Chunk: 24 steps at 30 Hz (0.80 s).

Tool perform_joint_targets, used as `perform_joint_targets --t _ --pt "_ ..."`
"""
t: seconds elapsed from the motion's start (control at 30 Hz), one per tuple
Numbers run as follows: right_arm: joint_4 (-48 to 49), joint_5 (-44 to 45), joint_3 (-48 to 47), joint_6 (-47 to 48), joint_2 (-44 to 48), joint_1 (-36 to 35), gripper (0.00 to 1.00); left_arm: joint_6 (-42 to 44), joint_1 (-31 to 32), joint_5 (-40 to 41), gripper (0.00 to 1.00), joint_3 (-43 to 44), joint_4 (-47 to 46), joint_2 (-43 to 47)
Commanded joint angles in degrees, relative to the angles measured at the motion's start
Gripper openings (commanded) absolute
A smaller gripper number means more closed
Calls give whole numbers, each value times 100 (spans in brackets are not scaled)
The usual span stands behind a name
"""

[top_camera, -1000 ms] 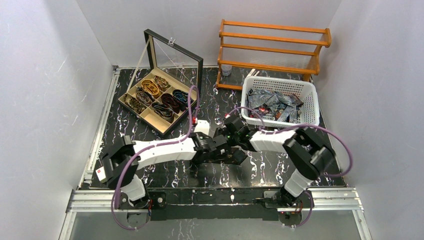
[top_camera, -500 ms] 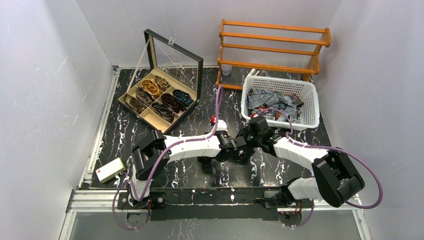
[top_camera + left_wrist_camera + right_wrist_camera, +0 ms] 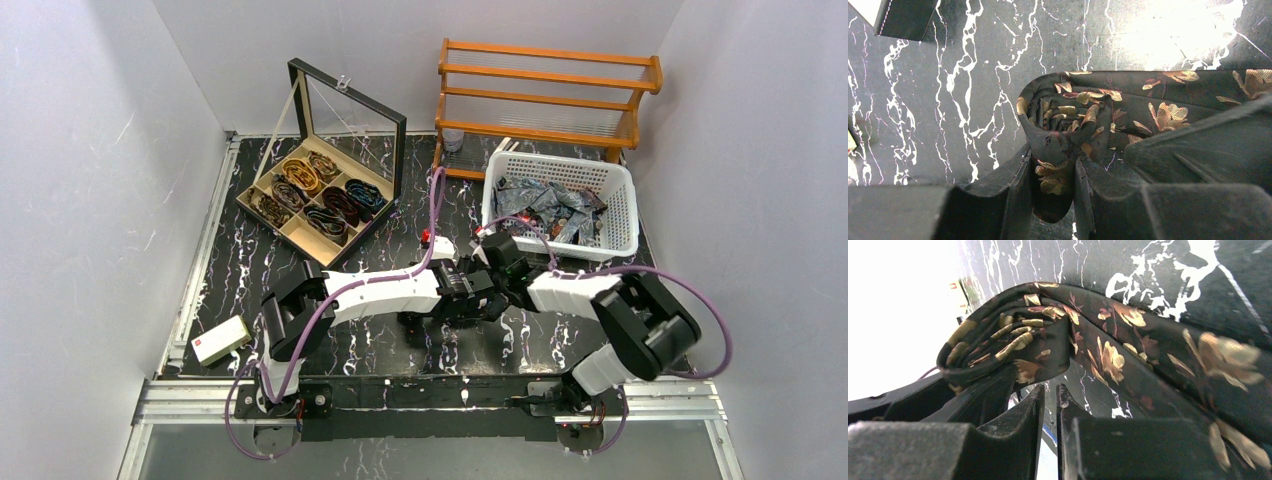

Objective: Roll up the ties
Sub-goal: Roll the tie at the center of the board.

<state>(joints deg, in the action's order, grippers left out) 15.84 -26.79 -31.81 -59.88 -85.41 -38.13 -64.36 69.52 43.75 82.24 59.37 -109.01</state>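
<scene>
A dark tie with gold floral spots point(image 3: 1068, 107) lies on the black marbled table, one end wound into a loose coil and its tail point(image 3: 1198, 85) running off to the right. My left gripper point(image 3: 1053, 156) is shut on the coil's lower fold. My right gripper point(image 3: 1049, 388) sits just in front of the same coil point(image 3: 1013, 340). Its jaws are drawn together to a thin slit with no fabric between them. In the top view both grippers meet at mid-table, left gripper point(image 3: 468, 298) and right gripper point(image 3: 492, 272), and hide the tie.
An open wooden box point(image 3: 290, 237) at the back left holds several rolled ties point(image 3: 320, 195). A white basket point(image 3: 560, 242) at the back right holds loose ties point(image 3: 545, 205), with a wooden rack point(image 3: 545, 95) behind it. A small white box point(image 3: 220, 341) lies near the left front edge.
My right gripper's jaws have closed from wider apart, and its arm has folded back leftward. My left arm first swung right with the coil, then held still.
</scene>
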Motion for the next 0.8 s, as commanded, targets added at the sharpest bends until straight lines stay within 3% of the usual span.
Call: perform_joint_targets --t 0.0,0.27,0.57,0.77 --pt "674 -127 -318 -251 -518 -194 19 -91 27 322 20 156 250 257" --pt "1626 -539 -598 -479 -1416 -411 18 48 27 257 19 183 163 302" --pt "1833 -706 -728 -577 -1665 -521 20 162 27 189 19 267 153 184" --pt "779 -429 -557 -205 -990 -181 23 196 27 185 19 341 219 56"
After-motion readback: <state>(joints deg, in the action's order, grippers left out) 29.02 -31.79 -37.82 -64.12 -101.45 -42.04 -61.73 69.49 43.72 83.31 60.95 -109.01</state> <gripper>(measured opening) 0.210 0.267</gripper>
